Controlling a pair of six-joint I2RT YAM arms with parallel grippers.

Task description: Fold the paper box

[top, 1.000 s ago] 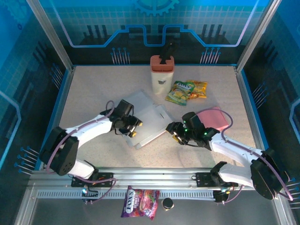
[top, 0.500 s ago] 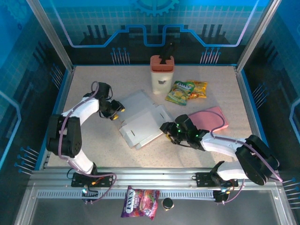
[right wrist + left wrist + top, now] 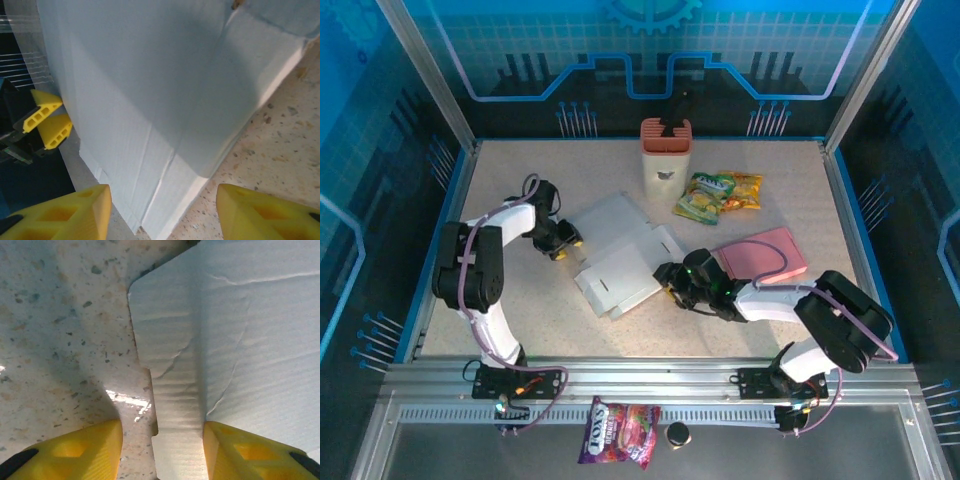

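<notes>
Top external view: the paper box (image 3: 620, 258) lies flat and unfolded on the speckled tabletop (image 3: 500, 180). It is pale corrugated card, judged light and stiff across its panels but ready to bend along the scored creases, and likely to slide under a one-sided push. The left end effector (image 3: 563, 240) sits just beside the box's left edge and the right end effector (image 3: 672, 282) at its near-right corner, so the sheet lies between them. The loose side flaps and free edges look like the best holds, not the broad middle panel. Left wrist view: the yellow fingers (image 3: 75, 447) stand spread apart, released. A narrow flap (image 3: 170, 370) of the box runs between them on the tabletop, unclamped, with fine creases already showing in the card. Right wrist view: the fingers (image 3: 65, 210) are likewise spread wide and hold nothing. The box's rounded corner flap lies just ahead of them, and the left end effector shows beyond the box's far edge. Compared with one second earlier, the left end effector has drawn back from the box's near-left panel to its left edge. The right end effector has closed in on the box, and the box has shifted slightly.
</notes>
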